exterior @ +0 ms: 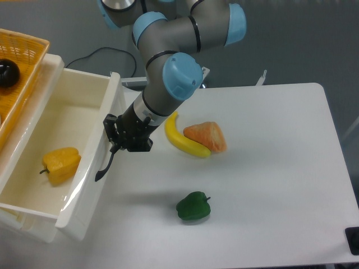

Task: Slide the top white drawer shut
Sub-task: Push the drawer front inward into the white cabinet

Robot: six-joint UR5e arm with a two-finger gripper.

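The top white drawer (84,202) stands pulled out at the left, with a yellow bell pepper (60,164) lying inside it. A black arched handle (104,168) sits on its front panel. My gripper (112,139) presses against that front panel at the handle's upper end, coming in from the right. Its dark fingers look shut, with nothing visibly between them.
A yellow woven basket (25,47) holding a dark round object (8,73) sits above the drawer at the far left. On the table lie a banana (182,143), an orange wedge-shaped piece (206,136) and a green bell pepper (193,206). A black object (353,240) pokes in at the bottom right.
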